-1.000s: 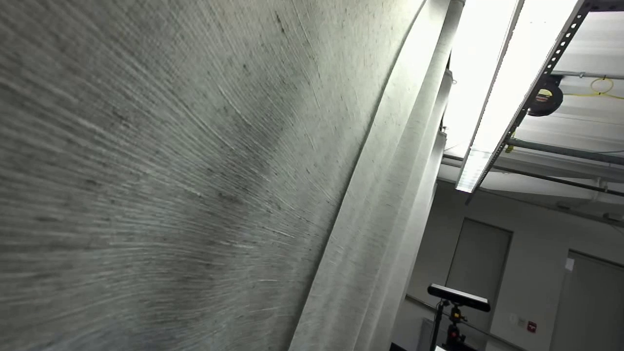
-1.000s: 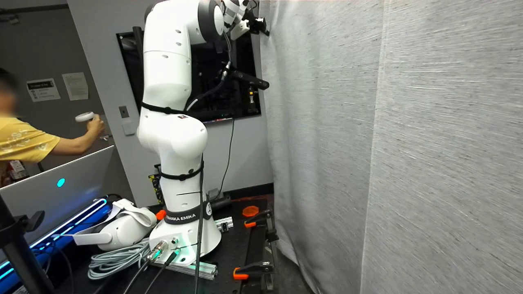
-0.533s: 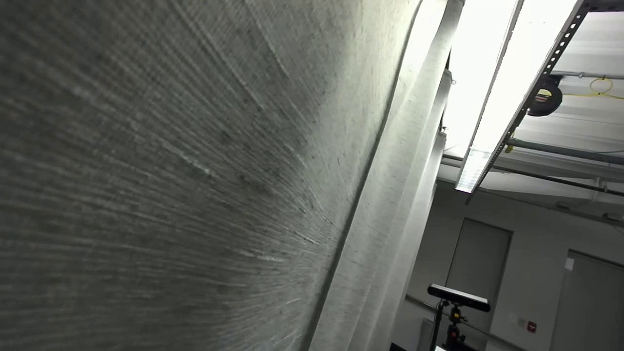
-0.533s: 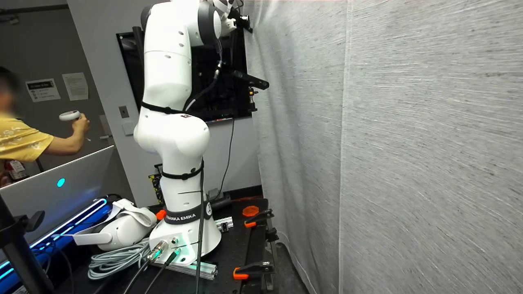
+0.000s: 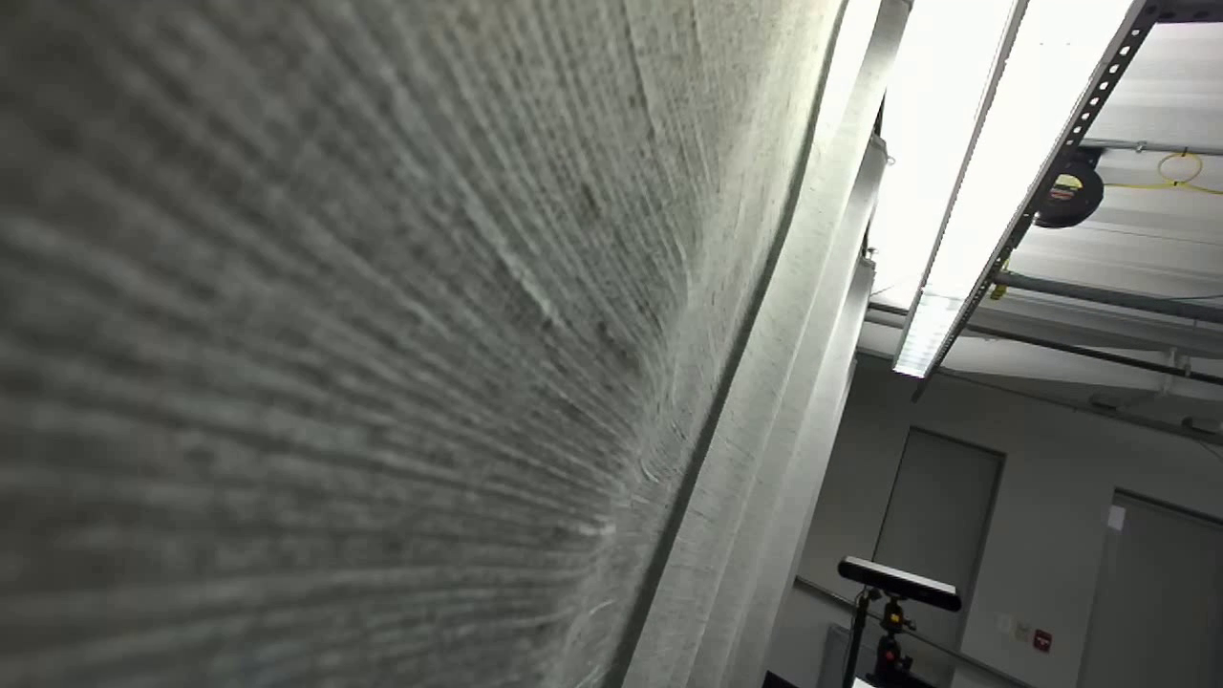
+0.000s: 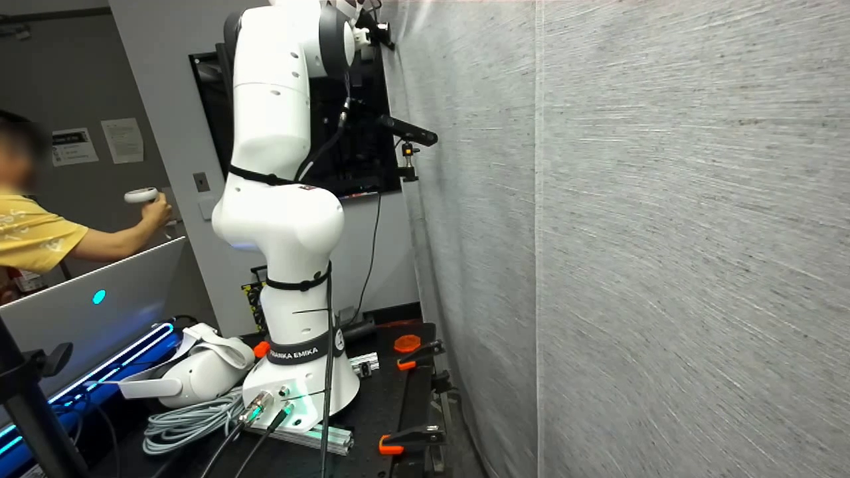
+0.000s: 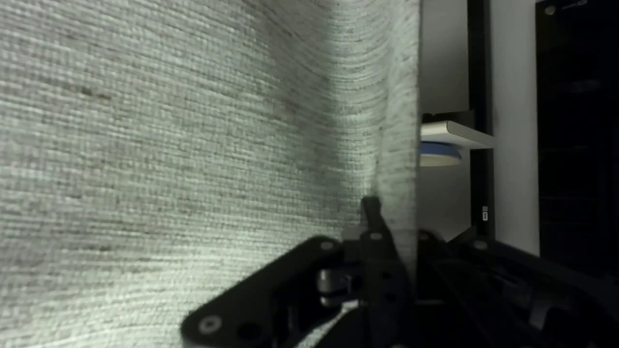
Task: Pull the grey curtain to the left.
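The grey curtain hangs as a tall light-grey sheet in both exterior views (image 5: 382,363) (image 6: 664,232) and fills the left of the wrist view (image 7: 169,145). Its seam runs upright in an exterior view. My gripper (image 6: 384,38) is high up at the curtain's left edge, at the end of the white arm (image 6: 275,119). In the wrist view the gripper (image 7: 382,210) is shut on the curtain's edge strip. One dark finger (image 7: 375,222) lies in front of the fabric; the other is mostly hidden behind it. The cloth shows tight pull folds above the fingers.
A camera on a stand (image 6: 408,131) stands beside the curtain. A dark wall screen (image 6: 358,133) is behind the arm. Clamps (image 6: 415,438) sit on the table's edge. A laptop (image 6: 119,292), a headset (image 6: 206,372) and a person in yellow (image 6: 40,229) are at the left.
My gripper has moved left in an exterior view, dragging the curtain's edge and seam left with it. The curtain looks nearer and more stretched in both exterior views. More of the camera stand shows.
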### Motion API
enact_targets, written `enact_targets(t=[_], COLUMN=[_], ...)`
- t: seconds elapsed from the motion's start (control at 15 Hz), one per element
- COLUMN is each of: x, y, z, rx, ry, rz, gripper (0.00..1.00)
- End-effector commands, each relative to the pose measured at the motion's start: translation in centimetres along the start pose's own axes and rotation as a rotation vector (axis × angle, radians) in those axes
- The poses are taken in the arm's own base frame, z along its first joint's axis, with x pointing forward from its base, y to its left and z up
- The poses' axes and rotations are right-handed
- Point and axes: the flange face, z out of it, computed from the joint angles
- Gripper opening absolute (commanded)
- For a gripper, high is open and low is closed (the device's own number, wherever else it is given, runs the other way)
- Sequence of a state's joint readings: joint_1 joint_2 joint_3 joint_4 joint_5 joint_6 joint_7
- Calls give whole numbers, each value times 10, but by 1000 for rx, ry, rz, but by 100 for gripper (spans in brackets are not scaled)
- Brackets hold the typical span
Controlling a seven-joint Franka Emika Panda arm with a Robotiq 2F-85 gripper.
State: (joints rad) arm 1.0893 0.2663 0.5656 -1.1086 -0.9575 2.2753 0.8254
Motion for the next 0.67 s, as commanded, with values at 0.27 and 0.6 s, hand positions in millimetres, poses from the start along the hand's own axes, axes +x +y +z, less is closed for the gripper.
enact_targets(t=[0.27,0.6], x=[-45,2], y=[-58,-8], z=[24,-6], rx=[73,0], ry=[-136,-13], rz=[-20,7], gripper=[1,2])
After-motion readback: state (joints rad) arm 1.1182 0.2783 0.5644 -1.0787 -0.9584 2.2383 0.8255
